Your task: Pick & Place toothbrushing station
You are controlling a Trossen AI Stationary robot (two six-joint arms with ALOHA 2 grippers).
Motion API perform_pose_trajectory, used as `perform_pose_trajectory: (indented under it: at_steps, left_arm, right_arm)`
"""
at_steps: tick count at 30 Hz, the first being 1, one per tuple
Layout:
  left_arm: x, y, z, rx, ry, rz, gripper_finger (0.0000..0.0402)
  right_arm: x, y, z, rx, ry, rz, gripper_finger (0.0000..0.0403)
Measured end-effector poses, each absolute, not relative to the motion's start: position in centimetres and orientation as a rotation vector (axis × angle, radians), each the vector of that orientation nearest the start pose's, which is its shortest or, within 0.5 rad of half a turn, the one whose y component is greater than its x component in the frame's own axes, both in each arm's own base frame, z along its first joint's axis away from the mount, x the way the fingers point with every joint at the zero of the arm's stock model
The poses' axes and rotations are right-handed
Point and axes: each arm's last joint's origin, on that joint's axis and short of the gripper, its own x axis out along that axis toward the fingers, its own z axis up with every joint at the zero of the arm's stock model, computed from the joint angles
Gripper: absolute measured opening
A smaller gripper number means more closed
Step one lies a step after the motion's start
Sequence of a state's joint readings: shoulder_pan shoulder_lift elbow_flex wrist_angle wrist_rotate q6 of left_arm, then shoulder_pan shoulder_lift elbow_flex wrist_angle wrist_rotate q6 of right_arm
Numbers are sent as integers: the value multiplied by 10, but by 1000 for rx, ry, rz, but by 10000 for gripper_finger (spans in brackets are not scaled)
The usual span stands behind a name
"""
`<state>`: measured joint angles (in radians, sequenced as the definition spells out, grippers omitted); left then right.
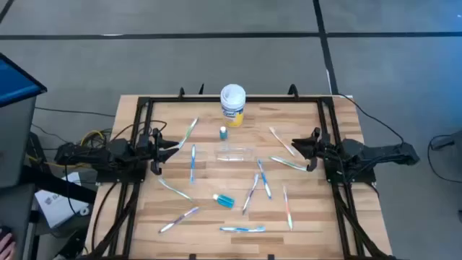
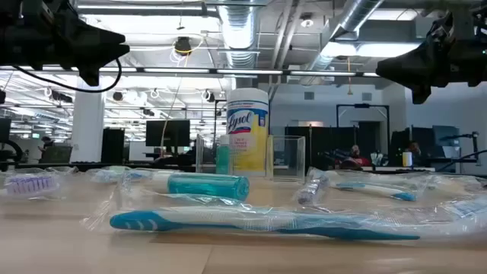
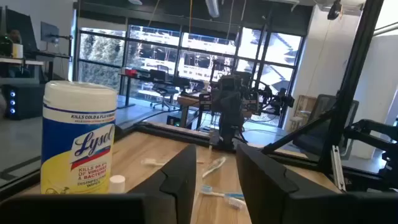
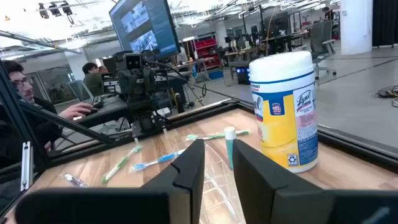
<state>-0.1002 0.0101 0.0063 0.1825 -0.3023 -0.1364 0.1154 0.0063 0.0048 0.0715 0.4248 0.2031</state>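
Several slim toothbrushes in clear wrappers lie scattered flat on the wooden table, among them a blue one (image 1: 193, 162), one near the front edge (image 1: 242, 229) and one at the right (image 1: 289, 163). A see-through cup (image 1: 234, 153) sits mid-table. One teal tube (image 1: 223, 133) stands upright beside it, and another (image 1: 224, 200) lies flat nearer the front. My left gripper (image 1: 155, 148) hovers open over the table's left side. My right gripper (image 1: 312, 150) hovers open over the right side. Both point toward the centre and hold nothing.
A yellow canister with a white lid (image 1: 232, 105) stands at the table's far middle, behind the cup. A black frame (image 1: 238, 99) runs along the far edge and both sides. In the right wrist view people sit at desks (image 4: 93, 74) beyond the table.
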Motion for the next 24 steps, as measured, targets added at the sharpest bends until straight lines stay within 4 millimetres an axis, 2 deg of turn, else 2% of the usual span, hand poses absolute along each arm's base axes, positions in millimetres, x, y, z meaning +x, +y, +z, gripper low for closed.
perform_pose_trajectory:
  at_steps: [16, 24]
  left_arm:
    - [96, -1, 182, -172, -181, 191, 111]
    - [108, 3, 175, -150, -100, 309, 111]
  right_arm:
    - [96, -1, 171, 220, -100, -305, 75]
    - [96, -1, 171, 220, -99, -305, 75]
